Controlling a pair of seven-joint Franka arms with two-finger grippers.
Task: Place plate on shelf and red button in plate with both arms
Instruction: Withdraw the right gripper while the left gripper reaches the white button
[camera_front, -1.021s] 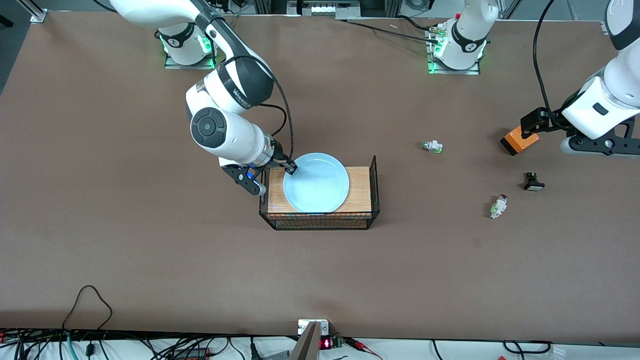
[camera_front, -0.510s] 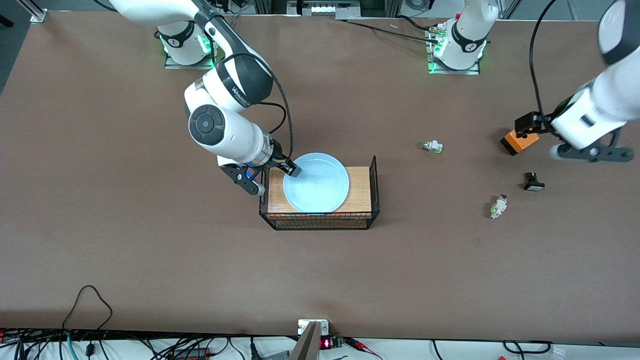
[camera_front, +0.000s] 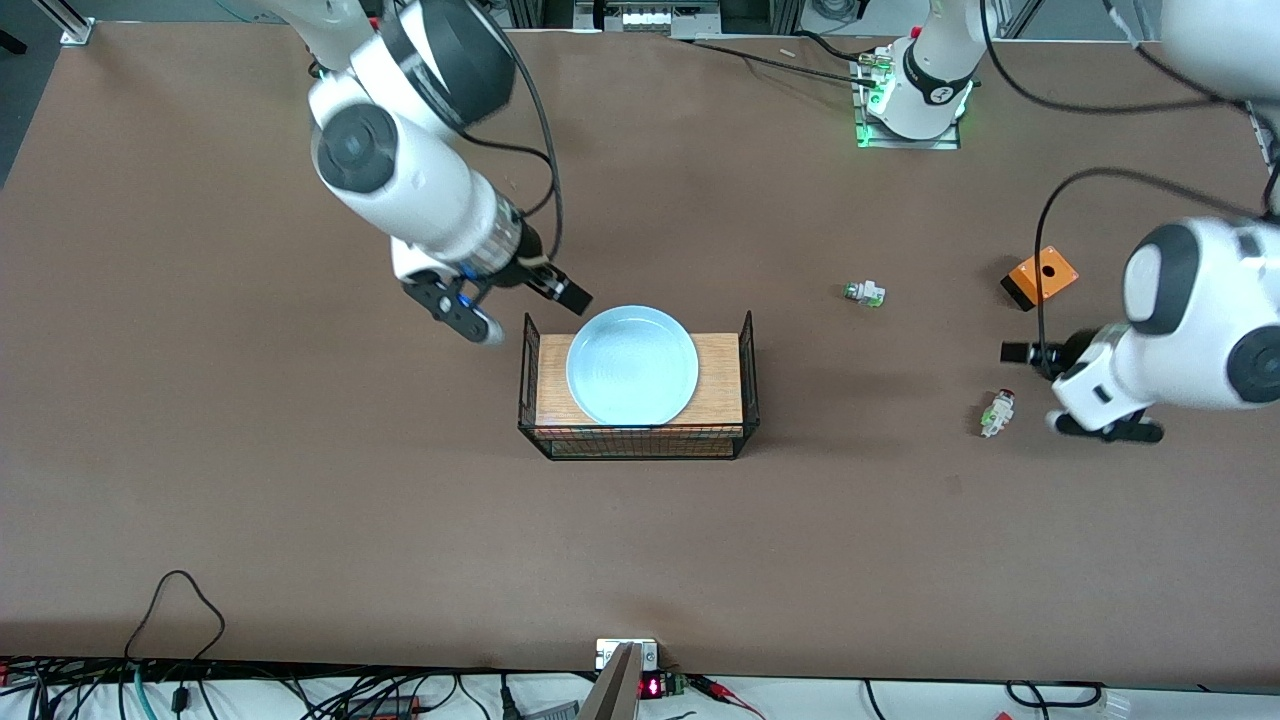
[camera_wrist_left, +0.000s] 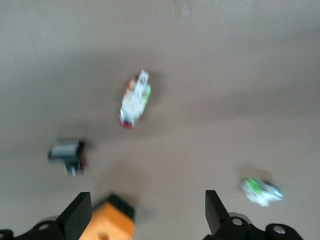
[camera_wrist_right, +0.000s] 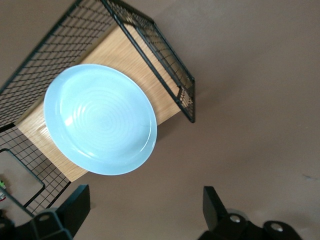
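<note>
The plate (camera_front: 632, 365) sits at frame centre on the basket (camera_front: 720, 375). The right gripper (camera_front: 520, 305), above it, is spread and empty. The left gripper (camera_front: 1030, 385), also spread, hovers beside the red button (camera_front: 997, 412) at right.

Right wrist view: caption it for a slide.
Open right pincer above the plate resting on the wooden-topped wire basket.

Even overhead light, soft shadows; the left wrist view is motion-blurred.
</note>
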